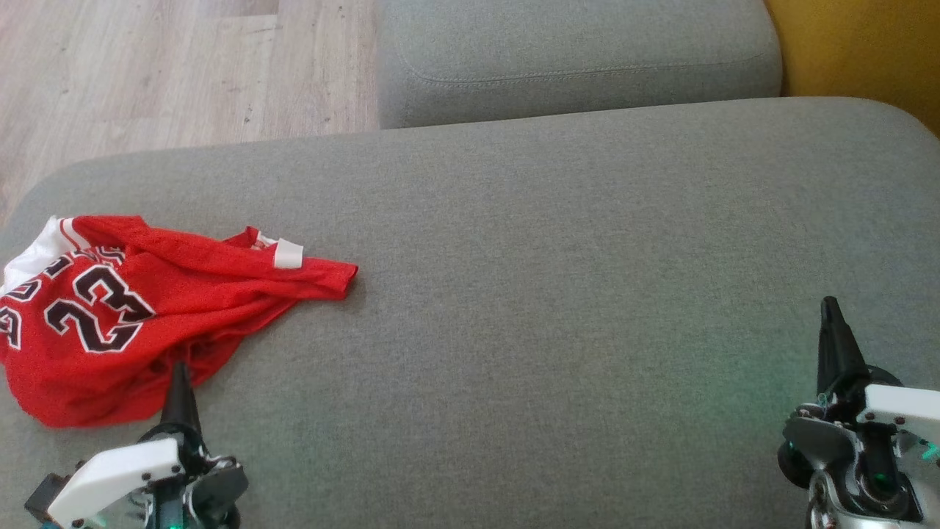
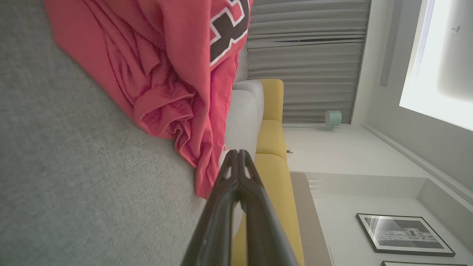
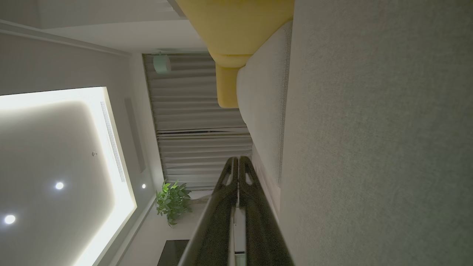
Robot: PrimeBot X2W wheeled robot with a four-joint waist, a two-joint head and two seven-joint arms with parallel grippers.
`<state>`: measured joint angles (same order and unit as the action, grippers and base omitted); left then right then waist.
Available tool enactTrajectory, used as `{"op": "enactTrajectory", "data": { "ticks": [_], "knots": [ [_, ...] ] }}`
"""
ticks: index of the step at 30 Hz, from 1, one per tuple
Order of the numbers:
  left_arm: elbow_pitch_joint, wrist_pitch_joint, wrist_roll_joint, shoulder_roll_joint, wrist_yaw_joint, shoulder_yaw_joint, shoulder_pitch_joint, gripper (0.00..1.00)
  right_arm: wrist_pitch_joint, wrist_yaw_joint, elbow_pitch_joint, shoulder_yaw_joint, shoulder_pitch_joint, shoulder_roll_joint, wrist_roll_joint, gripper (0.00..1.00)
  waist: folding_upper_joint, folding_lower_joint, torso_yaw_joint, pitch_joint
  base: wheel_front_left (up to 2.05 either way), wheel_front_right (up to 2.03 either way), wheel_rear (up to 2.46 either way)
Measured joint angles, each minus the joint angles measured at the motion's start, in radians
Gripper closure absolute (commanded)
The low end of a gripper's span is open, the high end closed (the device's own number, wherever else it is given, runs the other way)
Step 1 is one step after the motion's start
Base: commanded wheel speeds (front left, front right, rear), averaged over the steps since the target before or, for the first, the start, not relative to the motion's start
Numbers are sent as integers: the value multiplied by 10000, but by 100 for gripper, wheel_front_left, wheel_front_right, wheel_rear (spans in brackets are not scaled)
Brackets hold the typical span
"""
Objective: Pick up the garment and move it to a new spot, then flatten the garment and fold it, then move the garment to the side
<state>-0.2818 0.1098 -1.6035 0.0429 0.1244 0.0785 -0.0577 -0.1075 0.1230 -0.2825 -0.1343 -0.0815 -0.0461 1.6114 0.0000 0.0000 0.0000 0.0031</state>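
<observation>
2 grey upholstered surfaces lay before us in the head view: a broad grey woven-fabric seat cushion stretching from side to side, and a smaller grey cushion block with a stitched seam behind it. Pale wood-plank flooring showed at the far left, and a mustard-yellow upholstered piece sat in the far right corner. The wrist views were turned on their sides. There we saw grey pleated curtains, a black-framed picture on a white wall, a leafy green potted plant and a glowing recessed ceiling panel.

The crumpled red mesh jersey with white trim and a dark 23 lay on the left part of the broad cushion, towards our side. The left gripper had its 2 dark fingers pressed together with nothing between them, its tip at the jersey's near hem. The right gripper was likewise closed and empty, over bare cushion well apart from the cloth.

The head view's border cut off the jersey's left edge, and folds hid part of its lettering. We could not tell whether the left tip touched the hem. Both wrists ran off the bottom edge.
</observation>
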Motion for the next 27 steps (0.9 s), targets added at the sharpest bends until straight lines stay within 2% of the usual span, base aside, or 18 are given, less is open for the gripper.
{"op": "enactTrajectory", "data": {
  "ticks": [17,18,22,27],
  "knots": [
    [0,0,0,0,0,0,0,100,0,0,0,0,0,0,0,100,0,0,0,0,0,0,0],
    [-69,-2,4,0,-10,-6,12,0,2,-2,-75,6,3,2,0,0,0,0,0,0,0,0,0],
    [-531,-13,4,-42,-12,-81,406,0,17,-4,-550,42,392,56,0,0,0,0,-2,3,0,0,0],
    [-460,-146,4,-65,-13,-102,562,0,109,-4,-500,121,516,63,-27,0,0,0,-9,9,0,0,0]
  ]
}}
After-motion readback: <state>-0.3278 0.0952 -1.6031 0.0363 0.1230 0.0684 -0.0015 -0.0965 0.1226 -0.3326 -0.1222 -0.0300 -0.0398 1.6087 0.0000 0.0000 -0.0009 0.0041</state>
